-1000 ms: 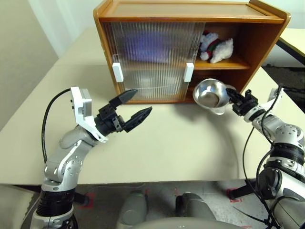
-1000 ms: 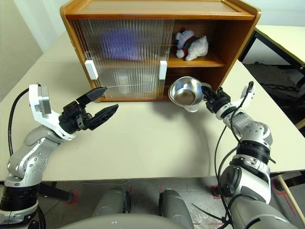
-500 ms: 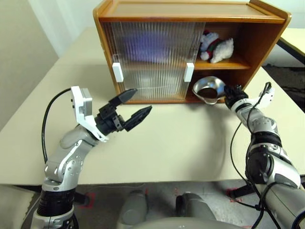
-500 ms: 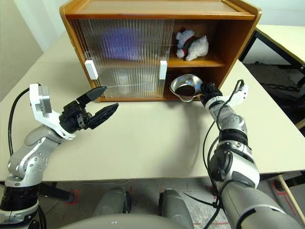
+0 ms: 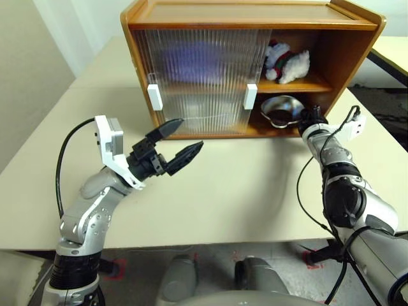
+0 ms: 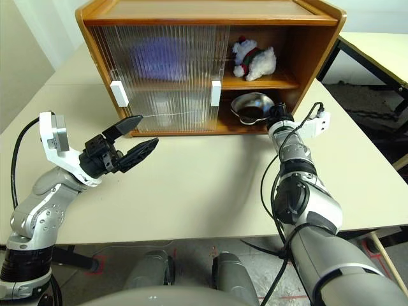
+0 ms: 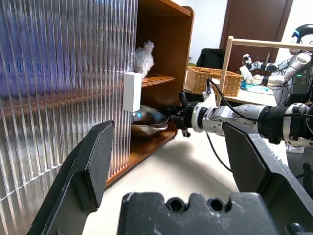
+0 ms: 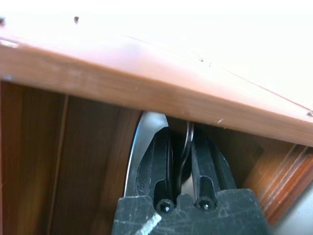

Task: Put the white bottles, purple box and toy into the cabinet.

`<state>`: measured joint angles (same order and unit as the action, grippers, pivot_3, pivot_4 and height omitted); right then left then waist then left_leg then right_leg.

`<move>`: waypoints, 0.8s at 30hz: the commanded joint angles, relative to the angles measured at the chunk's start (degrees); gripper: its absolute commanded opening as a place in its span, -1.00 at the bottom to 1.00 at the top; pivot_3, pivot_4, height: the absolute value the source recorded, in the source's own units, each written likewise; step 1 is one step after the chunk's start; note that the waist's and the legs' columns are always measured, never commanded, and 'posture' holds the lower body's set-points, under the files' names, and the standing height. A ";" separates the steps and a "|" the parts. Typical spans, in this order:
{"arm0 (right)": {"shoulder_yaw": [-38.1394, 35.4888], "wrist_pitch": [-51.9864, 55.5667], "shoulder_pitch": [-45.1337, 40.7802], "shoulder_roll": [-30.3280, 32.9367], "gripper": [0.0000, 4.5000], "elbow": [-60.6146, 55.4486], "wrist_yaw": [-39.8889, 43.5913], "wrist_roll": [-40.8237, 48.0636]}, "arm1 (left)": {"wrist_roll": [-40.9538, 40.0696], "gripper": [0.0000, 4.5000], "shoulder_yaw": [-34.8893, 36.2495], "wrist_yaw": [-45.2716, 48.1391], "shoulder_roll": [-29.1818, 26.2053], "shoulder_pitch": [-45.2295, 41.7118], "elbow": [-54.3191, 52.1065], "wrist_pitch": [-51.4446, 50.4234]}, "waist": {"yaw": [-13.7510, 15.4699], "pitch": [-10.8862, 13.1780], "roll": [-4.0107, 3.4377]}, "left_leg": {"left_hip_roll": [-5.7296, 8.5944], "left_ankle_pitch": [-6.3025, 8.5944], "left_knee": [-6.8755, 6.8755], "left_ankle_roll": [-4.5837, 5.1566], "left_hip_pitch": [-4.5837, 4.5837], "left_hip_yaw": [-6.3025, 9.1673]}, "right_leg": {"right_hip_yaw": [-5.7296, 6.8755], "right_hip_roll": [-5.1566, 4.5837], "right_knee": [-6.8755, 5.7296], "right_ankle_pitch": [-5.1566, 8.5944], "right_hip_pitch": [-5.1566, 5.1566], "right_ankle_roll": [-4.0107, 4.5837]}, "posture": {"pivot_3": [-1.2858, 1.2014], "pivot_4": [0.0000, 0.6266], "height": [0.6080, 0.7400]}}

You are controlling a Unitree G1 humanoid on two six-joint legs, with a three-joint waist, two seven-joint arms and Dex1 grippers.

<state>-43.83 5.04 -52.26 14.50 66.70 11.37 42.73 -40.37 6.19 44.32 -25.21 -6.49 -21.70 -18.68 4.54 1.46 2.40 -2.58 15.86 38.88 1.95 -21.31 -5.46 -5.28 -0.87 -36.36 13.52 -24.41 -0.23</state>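
Note:
The orange-brown cabinet (image 5: 347, 54) stands at the back of the table, with both ribbed doors slid over its left part. The toy (image 5: 288, 62), a white plush bear, lies on the upper shelf in the open right side. A purple box (image 5: 191, 60) shows as a blur behind the doors. The white bottles are hidden. My right gripper (image 5: 299, 116) is shut on the rim of a silver bowl (image 5: 279, 107) inside the lower right compartment, and the rim shows clamped between its fingers (image 8: 161, 161). My left gripper (image 5: 191, 134) hangs open over the table before the left door.
White handles (image 5: 153, 97) (image 5: 250, 95) stick out from the doors. Another table (image 5: 395, 48) stands to the right, behind the cabinet. The left wrist view shows a wicker basket (image 7: 212, 81) on a far table. Bare tabletop (image 5: 242, 185) lies between my arms.
My right gripper carried the silver bowl forward and down from in front of the cabinet into its lower right compartment, and the bowl turned level. My left arm stayed still.

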 commanded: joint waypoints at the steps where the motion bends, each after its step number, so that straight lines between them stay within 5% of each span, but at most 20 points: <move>1: -1.61 -3.73 -2.00 -0.78 -0.85 2.79 -2.17 0.73 | 0.50 1.00 -0.52 -0.20 0.23 -0.20 -0.85 0.22 | -0.18 0.00 0.00 | 0.00 0.00 0.00 0.00 0.00 0.00 | 0.00 0.00 0.00 0.00 0.00 0.00 | 0.25 -1.00 1.00; 20: -1.51 -6.30 -4.72 -3.08 -0.85 7.70 -5.09 -0.95 | 0.30 1.00 -0.36 -0.88 -0.04 1.02 -2.47 -0.07 | -0.21 0.02 -0.03 | -0.01 0.00 -0.07 -0.01 0.00 0.02 | 0.01 -0.01 0.01 0.00 -0.01 0.02 | 0.27 -1.00 1.00; 24: -1.72 -6.15 -4.66 -2.95 -0.16 7.73 -4.88 -0.89 | 0.18 1.00 -0.38 -1.12 -0.04 1.36 -2.98 -0.30 | -0.20 0.01 -0.03 | 0.00 0.01 -0.07 -0.02 0.01 0.02 | 0.01 -0.02 0.01 0.00 -0.01 0.02 | 0.27 -1.00 1.00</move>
<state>-45.14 -1.01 -56.49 11.43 73.88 7.08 41.96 -40.38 6.11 43.34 -25.08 -5.81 -23.81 -18.66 4.34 1.47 2.37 -2.59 15.87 38.81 1.94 -21.31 -5.44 -5.26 -0.89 -36.35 13.52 -24.41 -0.20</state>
